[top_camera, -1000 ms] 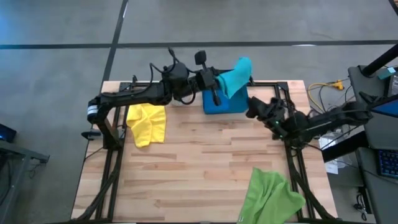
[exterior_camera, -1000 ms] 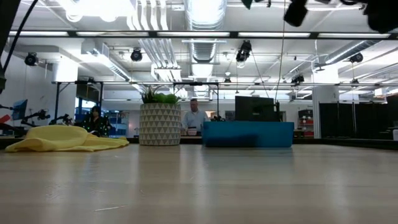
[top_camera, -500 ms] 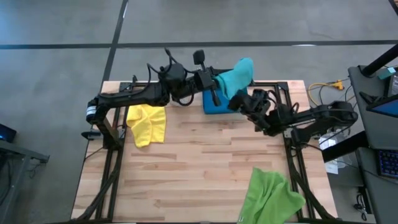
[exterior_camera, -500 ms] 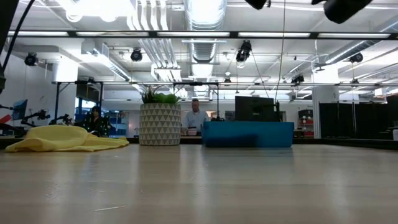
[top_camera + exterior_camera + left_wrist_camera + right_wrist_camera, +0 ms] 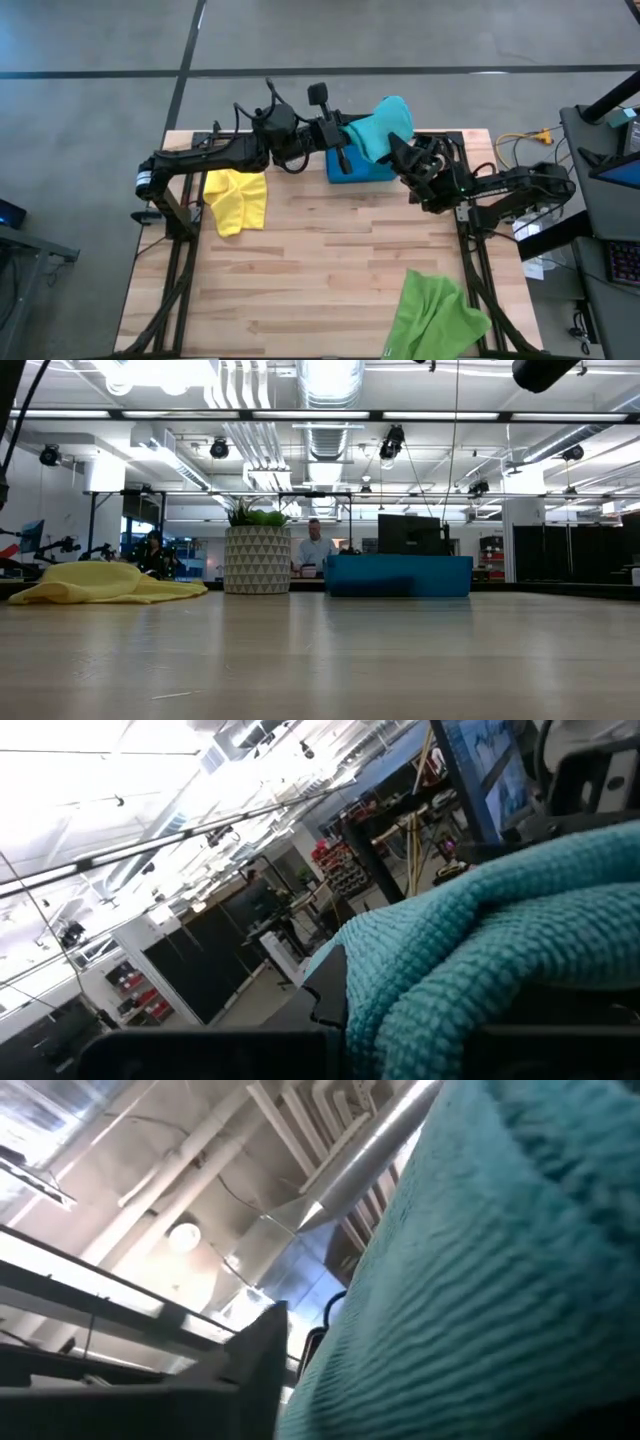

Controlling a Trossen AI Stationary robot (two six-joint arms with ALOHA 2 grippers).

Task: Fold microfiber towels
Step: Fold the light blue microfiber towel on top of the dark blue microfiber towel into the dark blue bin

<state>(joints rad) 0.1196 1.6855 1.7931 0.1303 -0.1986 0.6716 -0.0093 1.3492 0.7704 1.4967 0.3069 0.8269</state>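
Teal towel, high view: you see the teal towel (image 5: pixel 380 128) bunched and lifted over the blue tray (image 5: pixel 352 166) at the far edge of the surface (image 5: pixel 330 270).
Left hand, high view: your left hand (image 5: pixel 342 138) sits at the towel's left end, fingers closed tight on the cloth.
Right hand, high view: your right hand (image 5: pixel 400 152) is right against the towel's lower right side; you cannot tell from above how wide its fingers stand or whether they pinch the cloth.
Other towels, high view: the yellow towel (image 5: pixel 237 198) lies crumpled on the left part of the surface, below the left arm; the light green towel (image 5: pixel 433 316) lies at the near right corner, hanging over the edge. Both are well apart from either hand.
Low view: you see the yellow towel (image 5: pixel 105 584) heaped at the left and the blue tray (image 5: pixel 398 575) standing near the middle. A patterned planter (image 5: pixel 257 557) stands between them, and a person (image 5: pixel 314 547) shows in the room behind. The teal towel and both hands are above this picture's top.
Left wrist view: the teal towel (image 5: pixel 480 950) fills the area just ahead of your left hand, its waffle weave draped across the dark fingers (image 5: pixel 330 990).
Right wrist view: the teal towel (image 5: pixel 480 1290) crowds close against your right hand; ceiling pipes show beyond it. You cannot tell here whether the fingers have hold of it.
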